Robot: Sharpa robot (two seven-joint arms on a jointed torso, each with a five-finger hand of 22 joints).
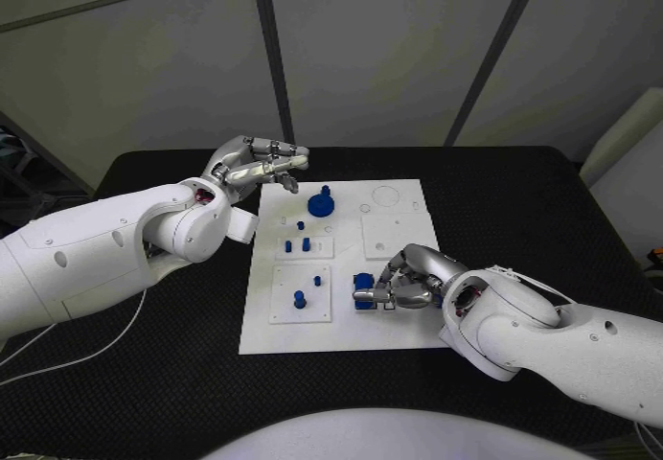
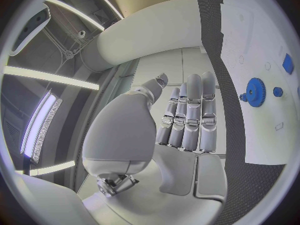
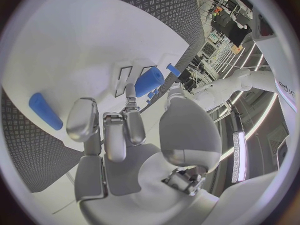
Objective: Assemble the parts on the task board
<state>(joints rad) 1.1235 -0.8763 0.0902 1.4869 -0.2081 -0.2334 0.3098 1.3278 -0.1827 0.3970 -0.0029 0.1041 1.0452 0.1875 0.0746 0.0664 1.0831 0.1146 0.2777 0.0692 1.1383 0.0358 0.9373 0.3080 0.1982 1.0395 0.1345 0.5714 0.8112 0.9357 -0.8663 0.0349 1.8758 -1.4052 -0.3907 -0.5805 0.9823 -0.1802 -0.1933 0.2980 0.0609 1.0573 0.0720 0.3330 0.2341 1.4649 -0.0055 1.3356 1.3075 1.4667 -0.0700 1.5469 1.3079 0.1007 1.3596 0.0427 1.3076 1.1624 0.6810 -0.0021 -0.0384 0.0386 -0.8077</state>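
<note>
Head view first: the white task board (image 1: 400, 331) sits mid-table on the black table (image 1: 525, 192). On it there's a blue gear (image 1: 321, 203) near the far end, some small blue pegs (image 1: 297, 245) standing in the raised square plates, and another peg (image 1: 300, 300) lower down. The left hand (image 1: 262, 165) hovers off the board's far left corner, fingers loosely curled, nothing in it. The right hand (image 1: 402, 280) is raised over the board's near right part, fingers wrapped round a blue part (image 1: 363, 287).

Left wrist view: left hand's fingers (image 2: 190, 117) are straight and side by side, holding nothing, with the gear (image 2: 255, 91) on the board beyond.

Right wrist view: a blue cylinder (image 3: 149, 81) sits at the right hand's fingertips (image 3: 130, 92), and a blue bar (image 3: 45, 110) lies loose at the board's edge.
</note>
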